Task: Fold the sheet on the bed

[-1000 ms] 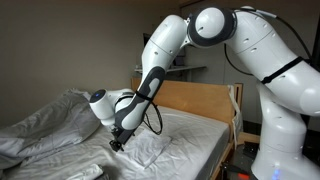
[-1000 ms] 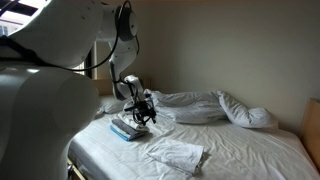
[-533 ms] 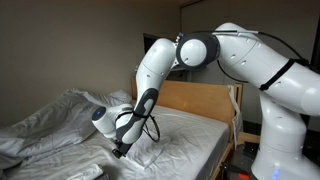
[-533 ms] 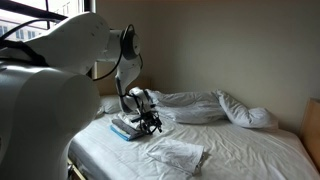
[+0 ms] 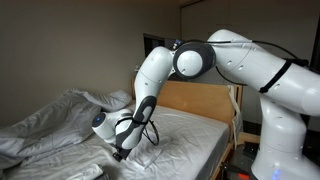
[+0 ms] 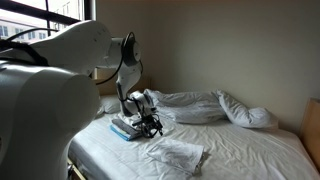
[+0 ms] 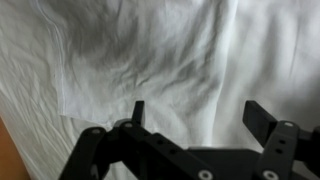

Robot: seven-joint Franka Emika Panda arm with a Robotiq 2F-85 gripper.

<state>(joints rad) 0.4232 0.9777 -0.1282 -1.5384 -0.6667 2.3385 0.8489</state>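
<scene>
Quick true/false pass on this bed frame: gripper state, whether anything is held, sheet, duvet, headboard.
1. The gripper is open. True.
2. The gripper is holding the sheet. False: nothing is between its jaws. In an exterior view the sheet lies apart from it.
3. The sheet lies on top of the bed. True.
4. The duvet is spread flat and smooth. False: it is rumpled in a heap.
5. The headboard is black metal. False: it is light brown wood.
</scene>
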